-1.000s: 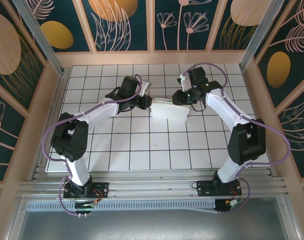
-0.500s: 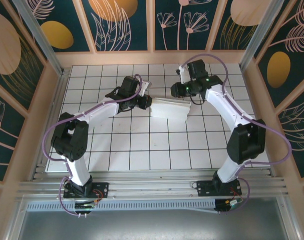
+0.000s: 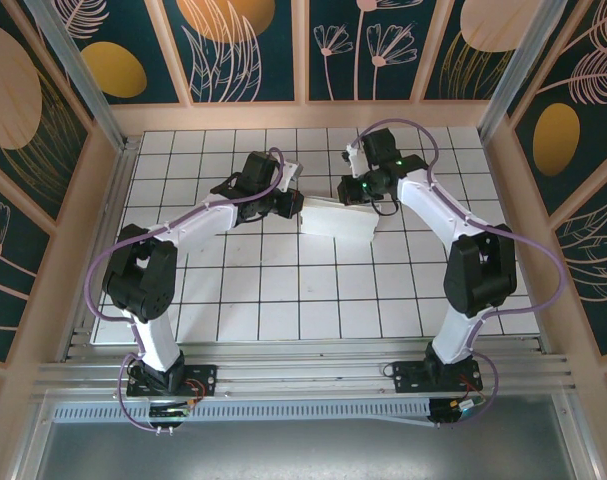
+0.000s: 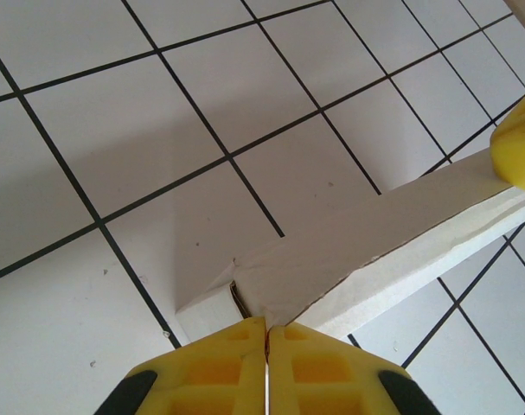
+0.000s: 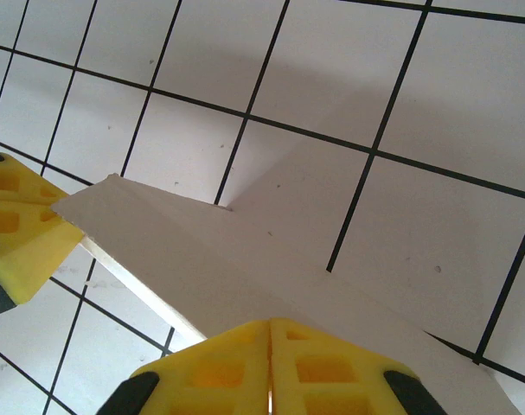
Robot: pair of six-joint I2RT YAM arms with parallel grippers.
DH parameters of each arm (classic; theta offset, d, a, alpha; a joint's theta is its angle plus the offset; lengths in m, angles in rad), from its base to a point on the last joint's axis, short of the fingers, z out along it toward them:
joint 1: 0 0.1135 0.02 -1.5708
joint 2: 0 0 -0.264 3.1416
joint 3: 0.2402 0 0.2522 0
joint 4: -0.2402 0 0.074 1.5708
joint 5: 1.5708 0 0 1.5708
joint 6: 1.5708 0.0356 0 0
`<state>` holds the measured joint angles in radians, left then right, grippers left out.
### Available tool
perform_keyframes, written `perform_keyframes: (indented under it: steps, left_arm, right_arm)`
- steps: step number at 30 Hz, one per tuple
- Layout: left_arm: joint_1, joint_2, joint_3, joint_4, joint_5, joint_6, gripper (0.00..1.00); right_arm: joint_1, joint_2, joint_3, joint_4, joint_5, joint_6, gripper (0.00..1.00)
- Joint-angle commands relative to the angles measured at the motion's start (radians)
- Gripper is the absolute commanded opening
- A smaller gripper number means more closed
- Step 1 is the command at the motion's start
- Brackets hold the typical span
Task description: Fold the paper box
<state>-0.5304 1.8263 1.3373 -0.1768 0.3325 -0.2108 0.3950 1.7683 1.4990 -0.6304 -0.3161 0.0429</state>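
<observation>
Paper box (image 3: 338, 220) sits on the grid table (image 3: 243, 300), far half, roughly centre, directly between the two grippers. It lies as a long white slab running left to right, with its right end angled slightly nearer the arm bases.

Left wrist view: the box (image 4: 392, 242) has a thick edge facing the camera, and a flap is lifted slightly off the body at the near corner, with a dark gap under it.

Left gripper (image 3: 296, 207) is at the box's left end. Its pads are pressed together with only a hairline seam, and the tips are right on the corner flap. Can't tell if any cardboard is nipped between them.

Right gripper (image 3: 355, 190) is at about the middle of the box's far edge. It is also closed, and its tips (image 5: 269, 333) sit against the broad top panel (image 5: 245, 277). The panel shows face-on here, so there is contact, but a pinch isn't confirmable.

The left gripper's pads (image 5: 24, 229) show at the panel's pointed left corner, touching it.
</observation>
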Motion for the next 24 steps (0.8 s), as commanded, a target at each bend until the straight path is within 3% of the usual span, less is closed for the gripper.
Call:
perform_keyframes:
  steps: [1,6,11,24]
  left_arm:
    - [-0.008,0.017,0.016,-0.039,0.024,-0.004,0.08]
    - [-0.008,0.000,0.005,-0.014,0.051,-0.022,0.10]
    - [-0.008,-0.018,-0.003,0.002,0.075,-0.030,0.19]
    - [-0.008,-0.082,-0.037,0.026,0.109,-0.040,0.23]
  right_arm:
    - [0.012,-0.009,-0.040,-0.005,-0.012,0.006,0.08]
    - [0.014,-0.011,-0.074,0.021,-0.017,0.015,0.08]
    - [0.013,-0.013,-0.089,0.030,-0.009,0.018,0.08]
    - [0.013,-0.007,-0.106,0.047,0.004,0.027,0.08]
